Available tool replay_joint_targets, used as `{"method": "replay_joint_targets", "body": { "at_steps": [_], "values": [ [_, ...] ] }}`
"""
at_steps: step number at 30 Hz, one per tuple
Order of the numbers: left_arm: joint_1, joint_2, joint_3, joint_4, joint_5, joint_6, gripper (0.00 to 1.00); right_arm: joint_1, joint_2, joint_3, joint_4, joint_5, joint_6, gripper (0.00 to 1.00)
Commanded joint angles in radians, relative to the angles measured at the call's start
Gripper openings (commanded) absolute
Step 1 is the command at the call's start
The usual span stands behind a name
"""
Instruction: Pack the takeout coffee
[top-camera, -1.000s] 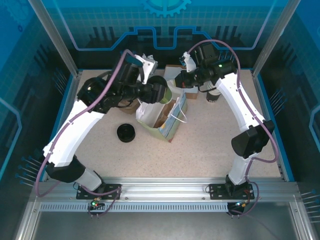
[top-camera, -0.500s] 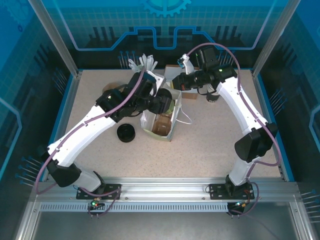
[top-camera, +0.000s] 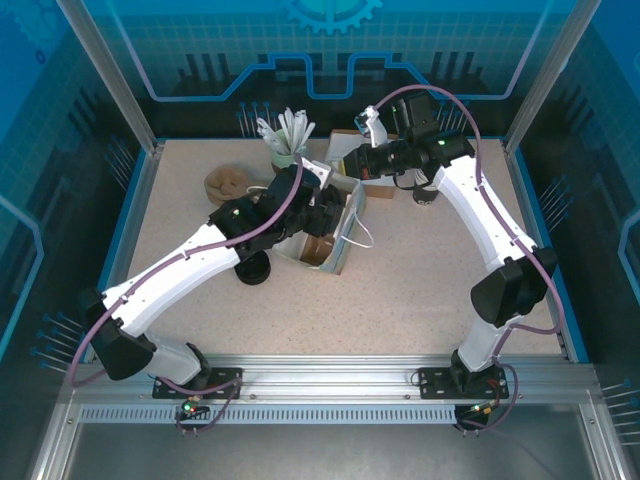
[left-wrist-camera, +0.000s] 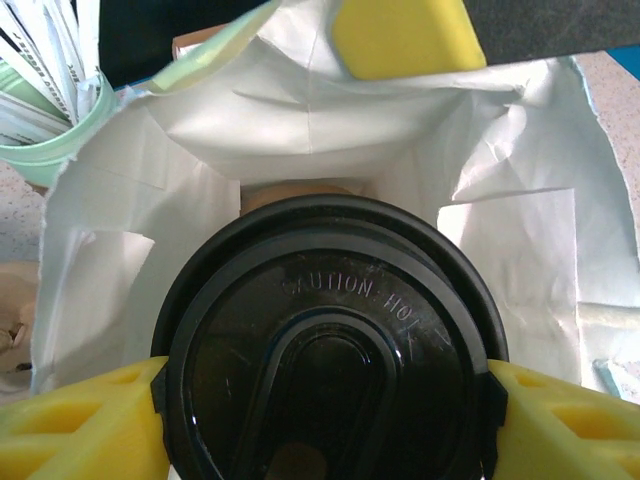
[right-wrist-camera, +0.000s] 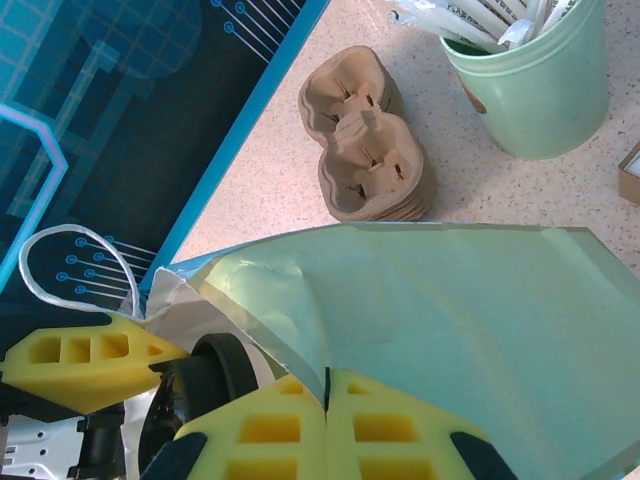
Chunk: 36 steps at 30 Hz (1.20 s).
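Coffee (left-wrist-camera: 330, 350) lowered into bag (left-wrist-camera: 300, 130), left fingers (left-wrist-camera: 75, 425) clamped

The takeout coffee (left-wrist-camera: 330, 350) shows its round black plastic lid, closed and embossed CAUTION HOT around an oval recess. It sits within the open mouth of the white-lined paper bag (left-wrist-camera: 300, 130), clamped on both sides by the left gripper (left-wrist-camera: 325, 400).

Read as raised letters on the takeout coffee lid (left-wrist-camera: 330, 345): "CAUTION HO", with the ending not legible.
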<state>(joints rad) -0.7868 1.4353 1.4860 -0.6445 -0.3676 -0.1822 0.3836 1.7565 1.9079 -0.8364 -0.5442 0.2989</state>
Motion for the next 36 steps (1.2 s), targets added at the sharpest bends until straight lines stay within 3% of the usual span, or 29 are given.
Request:
{"method": "replay_joint_targets", "body": {
  "at_steps": [1,21,36],
  "values": [
    [-0.002,-0.037,-0.024,0.056,-0.045,-0.019,0.71,0.018,0.017,0.037,0.014,-0.047,-0.009,0.00],
    [-0.058,0.004,-0.157,0.180,-0.177,-0.058,0.71,0.024,0.082,0.078,-0.063,-0.110,-0.066,0.00],
    [-0.063,0.041,-0.172,0.184,-0.203,-0.149,0.71,0.025,0.023,-0.017,-0.050,-0.106,-0.095,0.00]
  ]
}}
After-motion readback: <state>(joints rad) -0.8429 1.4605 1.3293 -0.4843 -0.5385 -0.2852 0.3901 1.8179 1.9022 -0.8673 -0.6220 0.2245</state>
